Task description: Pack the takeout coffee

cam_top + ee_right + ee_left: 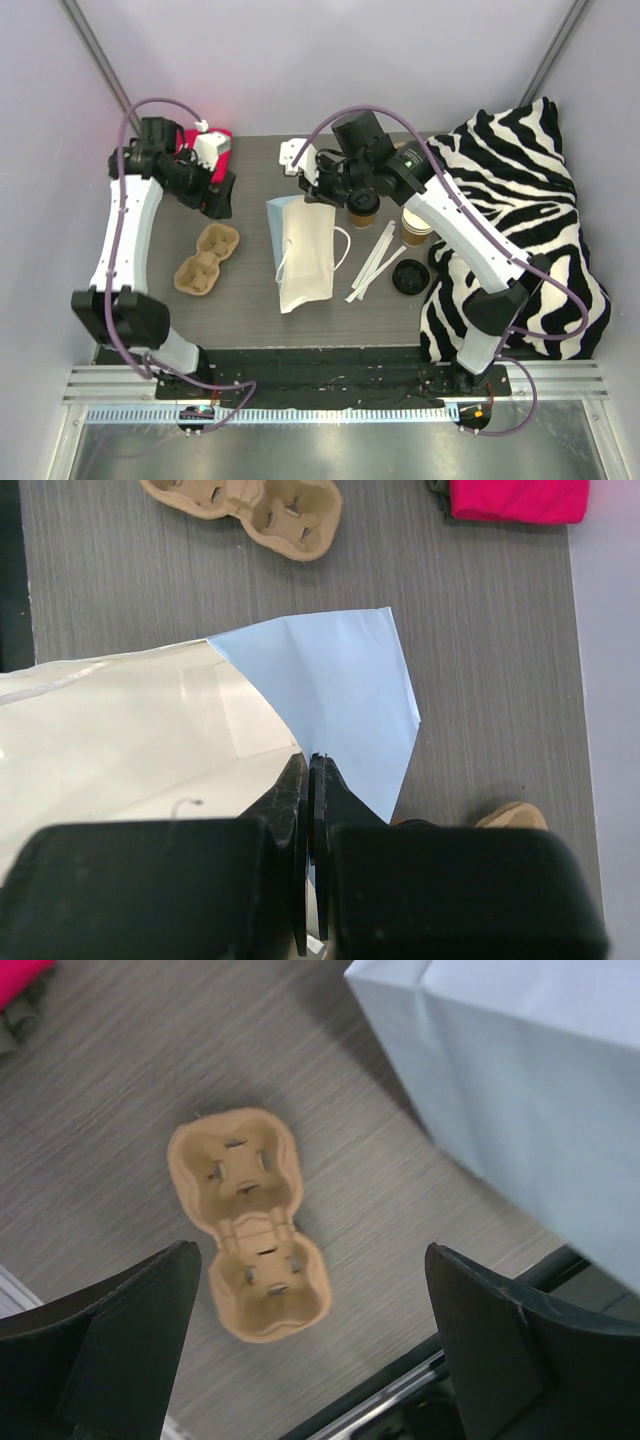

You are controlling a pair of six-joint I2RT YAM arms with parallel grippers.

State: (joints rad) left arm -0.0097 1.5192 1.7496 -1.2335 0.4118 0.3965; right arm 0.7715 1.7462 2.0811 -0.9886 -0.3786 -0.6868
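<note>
Where the bag [303, 255] is: upright at mid-table, light blue, with white handle loops showing along it.
Right gripper [312, 780]: at the bag's far end, fingers pressed together on a corner of blue paper. The bag's pale inside shows just beside the pinch.
Left gripper [310, 1260]: left of the bag and raised off the table, fingers spread wide with nothing between them.
Coffee [363, 205]: upright on the table just right of the bag's far end, black lid on, close under the right wrist. Whether it touches the bag cannot be told.
Second cup [415, 228]: upright, farther right of the bag than the coffee, with no black lid on it.
Loose lid [411, 277]: black, flat on the table right of the bag, at the edge of the zebra cloth.
Sticks [375, 262]: white and thin, lying between the bag and the loose lid.
Carrier [207, 258]: brown pulp with two wells, open side up, left of the bag and apart from it. In the left wrist view it lies below the spread fingers.
Zebra cloth [520, 220]: heaped well to the right of the bag.
Pink thing [205, 150]: far and left of the bag, beyond the left gripper.
</note>
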